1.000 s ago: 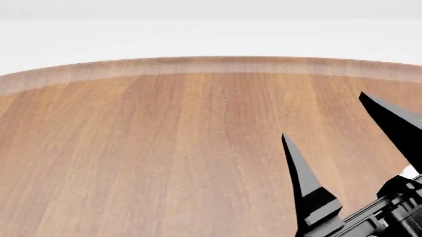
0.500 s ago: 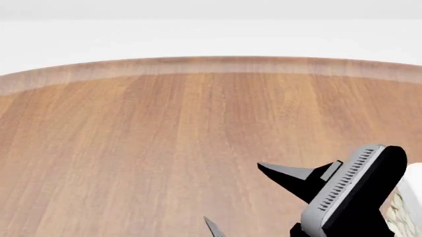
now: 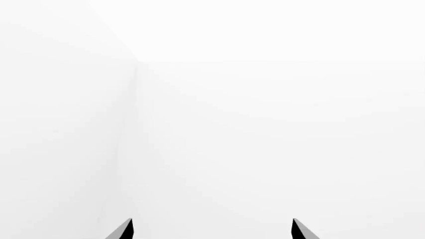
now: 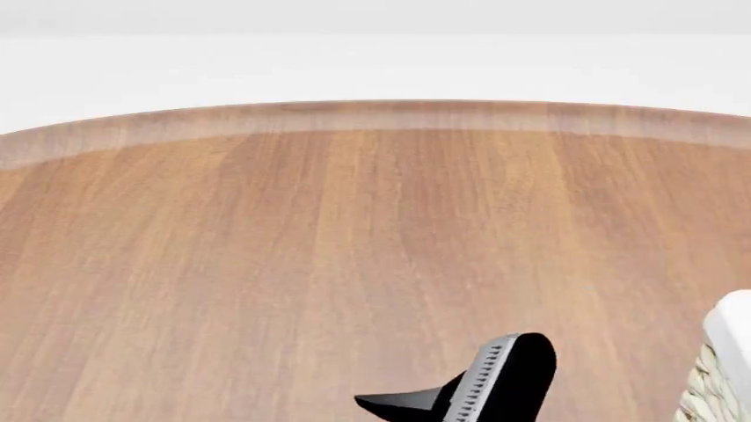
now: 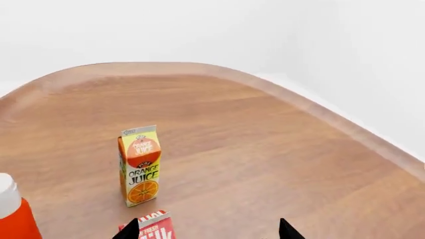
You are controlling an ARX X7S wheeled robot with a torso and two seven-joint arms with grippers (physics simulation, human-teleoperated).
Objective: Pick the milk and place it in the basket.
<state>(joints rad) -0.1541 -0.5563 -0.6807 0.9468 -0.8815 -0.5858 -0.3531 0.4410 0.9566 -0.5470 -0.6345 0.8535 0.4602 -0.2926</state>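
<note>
The milk (image 5: 150,228) shows only its red top with white lettering at the edge of the right wrist view, just inside one fingertip of my right gripper (image 5: 208,230). That gripper is open and empty, and the milk stands upright on the wooden table (image 5: 252,149). In the head view the right gripper's black body (image 4: 507,378) is low at the bottom edge, with one finger (image 4: 393,404) pointing left. A corner of the cream woven basket (image 4: 725,365) with white lining shows at the far right. My left gripper (image 3: 211,230) is open, empty, and faces a white wall.
An orange juice carton (image 5: 140,167) stands upright just beyond the milk. A red bottle with a white cap (image 5: 12,214) stands to one side of the milk. The table's rounded far edge (image 4: 375,114) runs along a white wall.
In the head view my right gripper has turned and swung down and to the left, to the bottom edge. The basket's corner is still in sight at the right.
</note>
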